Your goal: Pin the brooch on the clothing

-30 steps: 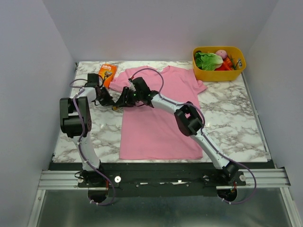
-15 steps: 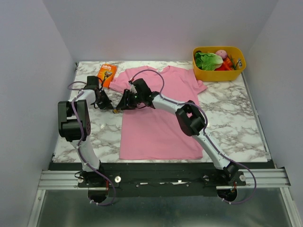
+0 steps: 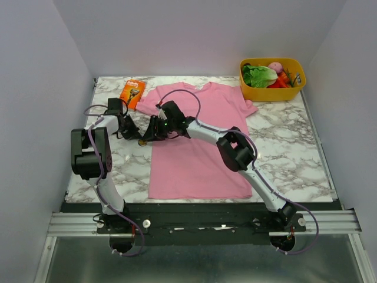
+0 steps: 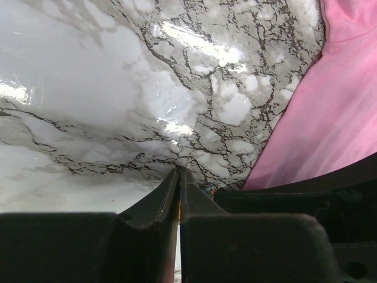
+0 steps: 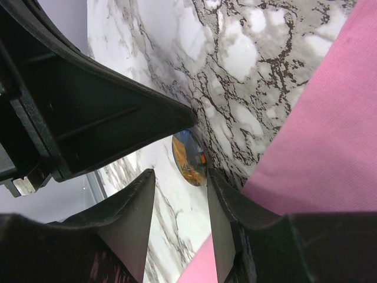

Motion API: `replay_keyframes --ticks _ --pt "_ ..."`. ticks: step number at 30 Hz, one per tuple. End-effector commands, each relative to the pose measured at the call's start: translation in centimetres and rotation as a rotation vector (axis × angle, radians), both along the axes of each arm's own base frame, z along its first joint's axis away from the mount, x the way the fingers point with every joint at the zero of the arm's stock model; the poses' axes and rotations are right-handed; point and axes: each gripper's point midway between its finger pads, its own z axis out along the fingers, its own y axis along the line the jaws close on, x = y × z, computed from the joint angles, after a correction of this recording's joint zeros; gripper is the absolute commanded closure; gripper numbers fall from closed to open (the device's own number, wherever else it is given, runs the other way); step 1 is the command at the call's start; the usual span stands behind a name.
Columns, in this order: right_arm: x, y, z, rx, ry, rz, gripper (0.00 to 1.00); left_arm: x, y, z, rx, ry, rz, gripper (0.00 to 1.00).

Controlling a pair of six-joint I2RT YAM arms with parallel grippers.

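Observation:
The brooch (image 3: 142, 142), a tiny golden-brown disc, lies flat on the marble just left of the pink T-shirt (image 3: 194, 147). My left gripper (image 3: 134, 137) is shut, with its tip right over the brooch. In the left wrist view its closed tips (image 4: 178, 172) hide the brooch except for a small edge (image 4: 209, 190). My right gripper (image 3: 148, 134) is open at the shirt's left edge and faces the left one. In the right wrist view (image 5: 180, 174) the brooch (image 5: 189, 156) sits between and just ahead of its tips, against the right finger (image 5: 224, 194), with the left gripper (image 5: 177, 121) above it.
An orange rectangular package (image 3: 132, 91) lies at the back left near the shirt's sleeve. A yellow bin (image 3: 272, 93) with lettuce and other toy food stands at the back right. White walls close in the table on the left, back and right.
Both grippers have shifted slightly toward the near edge. The brooch has slid a little nearer along the marble with them.

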Motion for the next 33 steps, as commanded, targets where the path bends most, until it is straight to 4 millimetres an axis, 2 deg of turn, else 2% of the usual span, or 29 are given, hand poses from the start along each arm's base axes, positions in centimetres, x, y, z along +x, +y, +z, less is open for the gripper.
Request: replay_keyframes --ticks 1,8,12,17,21,24,29,33 --pt "-1.5 -0.7 -1.2 -0.063 0.039 0.020 0.51 -1.9 -0.7 -0.9 -0.027 0.060 -0.015 0.87" --pt "-1.7 -1.0 -1.2 -0.071 0.036 0.022 0.51 -1.5 1.7 1.4 0.100 0.008 0.042 0.85" --pt "-1.7 -1.1 -1.4 -0.075 0.036 0.022 0.51 -2.0 2.6 2.3 0.149 0.007 0.066 0.84" --pt "-1.9 -1.1 -1.5 -0.080 0.045 0.027 0.51 -3.4 2.0 1.6 0.127 0.049 0.036 0.84" --pt "-2.2 -1.4 -1.9 -0.093 0.058 0.031 0.51 -5.3 1.2 -0.1 0.084 0.094 0.028 0.85" --pt "-2.5 -1.5 -2.2 -0.099 0.067 0.033 0.51 -5.9 0.8 -1.1 0.063 0.095 0.034 0.85" --pt "-3.0 -1.4 -2.4 -0.103 0.079 0.044 0.51 -5.9 -0.3 -1.8 0.006 0.095 0.023 0.86" --pt "-3.3 -1.4 -2.8 -0.109 0.084 0.047 0.52 -5.5 -0.4 -1.7 0.003 0.089 0.019 0.86"
